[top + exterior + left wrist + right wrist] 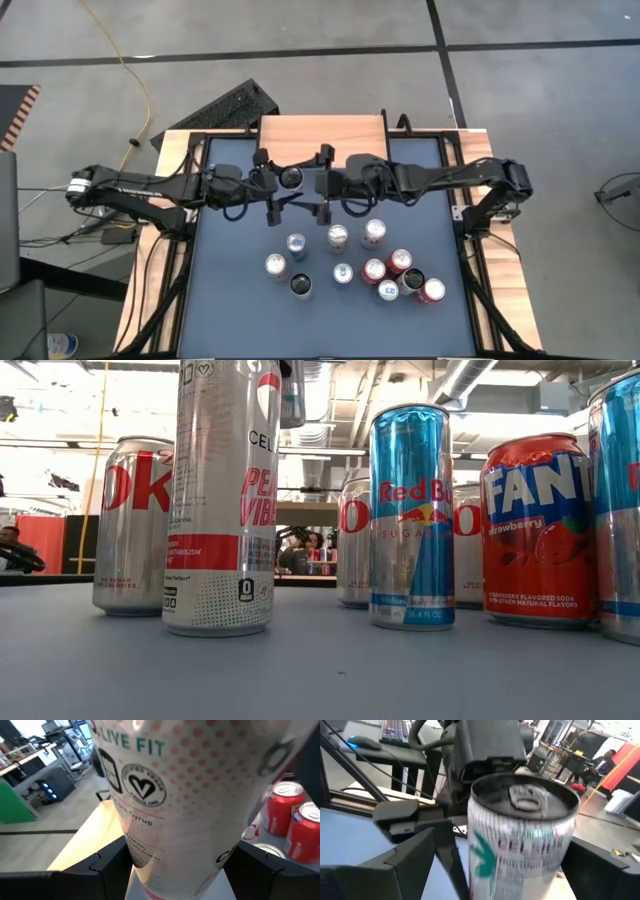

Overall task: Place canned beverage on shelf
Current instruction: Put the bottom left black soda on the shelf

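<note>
A tall white slim can (291, 177) hangs between the two arms just in front of the shelf (322, 128), whose light-wood top sits at the far edge of the desk (230, 290). The left hand (272, 186) is clamped on the can's body, its dark fingers (107, 870) pressed to either side of the printed wall in the left wrist view. The right hand (322, 184) faces it from the other side with its fingers spread wide, bracketing the can (522, 835) near its top without visibly squeezing it. I judge the can to be rigid but thin-walled, smooth and rather slippery, and fairly heavy if full; being tall and narrow, it would tip easily when set down. The mid-body hold looks the safest, squarely across the cylinder and clear of the lid. The other cans (374, 268) stand grouped on the desk, nearer the front.
</note>
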`<move>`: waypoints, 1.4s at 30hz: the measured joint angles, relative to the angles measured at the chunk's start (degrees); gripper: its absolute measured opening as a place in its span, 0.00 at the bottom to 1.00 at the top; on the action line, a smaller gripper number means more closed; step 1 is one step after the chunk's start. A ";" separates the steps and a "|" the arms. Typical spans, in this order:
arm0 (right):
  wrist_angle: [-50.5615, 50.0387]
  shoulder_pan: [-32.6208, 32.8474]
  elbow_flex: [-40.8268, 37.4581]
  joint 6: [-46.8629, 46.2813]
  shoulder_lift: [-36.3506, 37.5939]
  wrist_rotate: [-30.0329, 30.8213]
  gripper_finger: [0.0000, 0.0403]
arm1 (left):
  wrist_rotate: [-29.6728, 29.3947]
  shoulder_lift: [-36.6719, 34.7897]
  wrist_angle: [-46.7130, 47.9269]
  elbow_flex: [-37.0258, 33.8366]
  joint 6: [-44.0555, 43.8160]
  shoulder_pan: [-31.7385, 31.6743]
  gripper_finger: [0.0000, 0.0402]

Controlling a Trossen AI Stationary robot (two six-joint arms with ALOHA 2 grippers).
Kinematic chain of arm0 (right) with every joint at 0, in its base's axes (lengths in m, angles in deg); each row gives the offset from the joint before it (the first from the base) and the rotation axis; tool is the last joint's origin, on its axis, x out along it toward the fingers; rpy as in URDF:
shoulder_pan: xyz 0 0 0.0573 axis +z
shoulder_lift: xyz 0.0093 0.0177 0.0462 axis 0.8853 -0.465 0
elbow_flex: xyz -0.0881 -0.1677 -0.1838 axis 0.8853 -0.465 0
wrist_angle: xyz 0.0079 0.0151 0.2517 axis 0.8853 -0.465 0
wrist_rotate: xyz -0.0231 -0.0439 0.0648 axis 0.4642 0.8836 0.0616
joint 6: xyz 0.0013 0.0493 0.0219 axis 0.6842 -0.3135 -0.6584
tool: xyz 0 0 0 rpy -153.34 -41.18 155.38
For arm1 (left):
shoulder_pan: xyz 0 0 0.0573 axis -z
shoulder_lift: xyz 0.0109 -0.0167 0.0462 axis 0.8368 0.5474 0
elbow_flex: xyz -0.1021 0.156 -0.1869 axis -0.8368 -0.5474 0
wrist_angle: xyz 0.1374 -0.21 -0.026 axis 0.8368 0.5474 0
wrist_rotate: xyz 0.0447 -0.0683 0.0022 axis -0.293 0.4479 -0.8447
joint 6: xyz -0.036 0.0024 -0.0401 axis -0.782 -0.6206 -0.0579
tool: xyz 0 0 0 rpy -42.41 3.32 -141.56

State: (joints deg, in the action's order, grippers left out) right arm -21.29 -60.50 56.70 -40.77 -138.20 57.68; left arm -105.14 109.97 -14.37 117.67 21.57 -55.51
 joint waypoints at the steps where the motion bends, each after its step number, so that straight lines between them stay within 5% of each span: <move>1: 0.23 -0.15 0.00 0.02 0.00 -0.29 0.94 | 0.04 0.18 0.34 0.00 -0.03 0.00 0.63; 32: -0.39 -1.69 -0.13 0.17 -0.02 -1.73 0.57 | -0.42 2.31 -2.82 -0.02 0.16 0.02 0.63; 42: -0.50 -1.72 -0.13 0.02 0.00 -1.36 0.56 | 0.98 2.31 -2.61 -0.02 -0.02 -0.02 0.63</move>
State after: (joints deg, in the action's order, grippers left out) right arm -21.79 -62.21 56.57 -40.76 -138.20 56.32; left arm -104.16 112.27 -16.98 117.65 21.55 -55.53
